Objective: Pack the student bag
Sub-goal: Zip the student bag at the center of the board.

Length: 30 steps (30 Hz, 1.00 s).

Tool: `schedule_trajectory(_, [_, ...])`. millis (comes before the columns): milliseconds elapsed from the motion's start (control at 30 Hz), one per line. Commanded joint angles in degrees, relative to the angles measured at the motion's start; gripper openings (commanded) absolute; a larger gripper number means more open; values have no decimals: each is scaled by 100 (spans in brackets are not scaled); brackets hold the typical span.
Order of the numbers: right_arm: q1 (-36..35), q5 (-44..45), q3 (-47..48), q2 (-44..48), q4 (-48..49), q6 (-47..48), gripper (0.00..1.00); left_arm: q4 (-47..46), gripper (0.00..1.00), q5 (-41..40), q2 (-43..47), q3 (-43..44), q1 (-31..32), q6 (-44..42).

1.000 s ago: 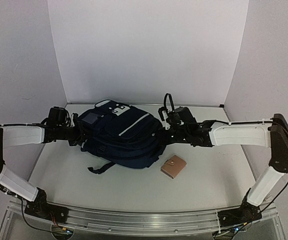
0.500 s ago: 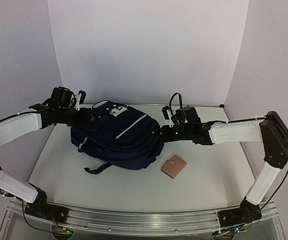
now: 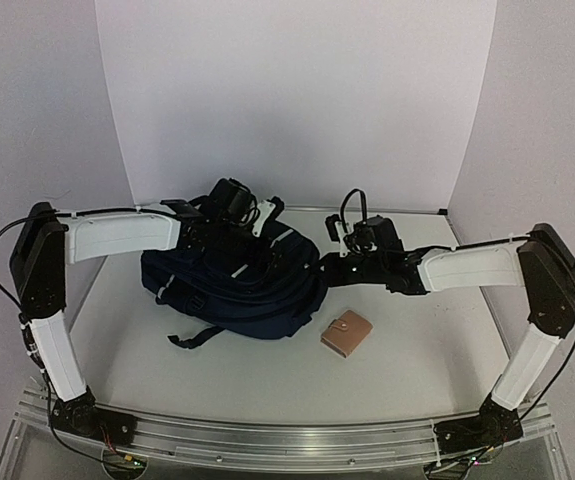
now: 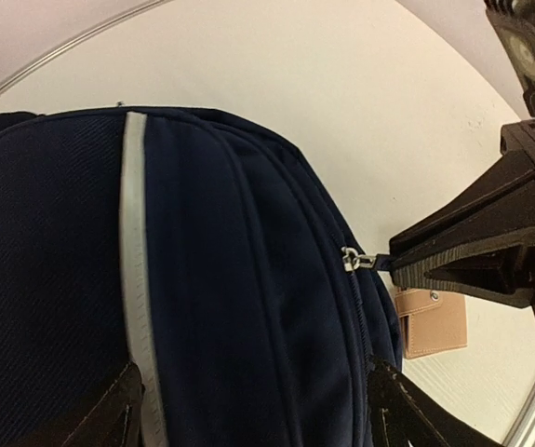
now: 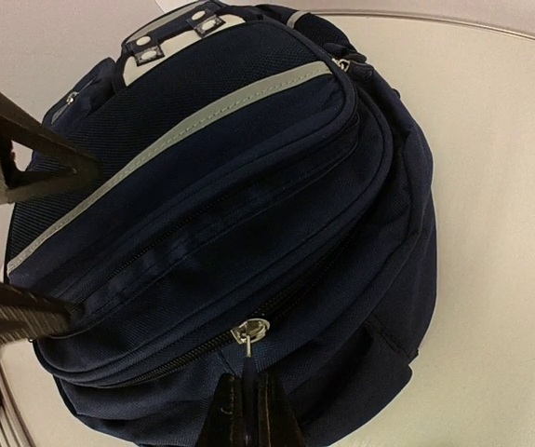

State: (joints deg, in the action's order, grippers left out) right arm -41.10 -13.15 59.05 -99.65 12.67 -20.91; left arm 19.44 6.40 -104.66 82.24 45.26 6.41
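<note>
The student bag, a navy backpack with thin white stripes, lies in the middle of the table. My left gripper hovers open over its top, a finger on either side of the fabric, holding nothing. My right gripper is at the bag's right side, shut on the main zipper's pull tab, just below the silver slider. In the left wrist view the right gripper pinches that same pull. The zipper reads as closed along the part I can see.
A tan leather wallet lies on the white table just right of the bag's front, also visible as the wallet under the right gripper. White walls stand behind and at both sides.
My left arm has swung from the bag's left side up over its top, and its gripper has opened. The bag shifted slightly left. The right gripper stays shut on the zipper pull.
</note>
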Motion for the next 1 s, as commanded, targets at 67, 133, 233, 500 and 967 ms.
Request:
schedule_trajectory(67, [23, -45, -153, 372, 280, -45, 0, 36, 82, -871, -516, 858, 148, -516])
schedule_trajectory(133, [23, -12, -180, 368, 296, -53, 0, 123, 77, -1010, -692, 1024, 175, -599])
schedule_trajectory(233, [23, 218, -231, 414, 297, -61, 0, 174, 58, -1052, -824, 1087, 192, -632])
schedule_trajectory(500, [208, 961, -118, 429, -39, -153, 0, 289, 8, -982, -727, 632, 210, -632])
schedule_trajectory(967, [1309, -188, 686, -521, -88, 251, 0, 38, 0, 113, 433, -712, 229, -1163])
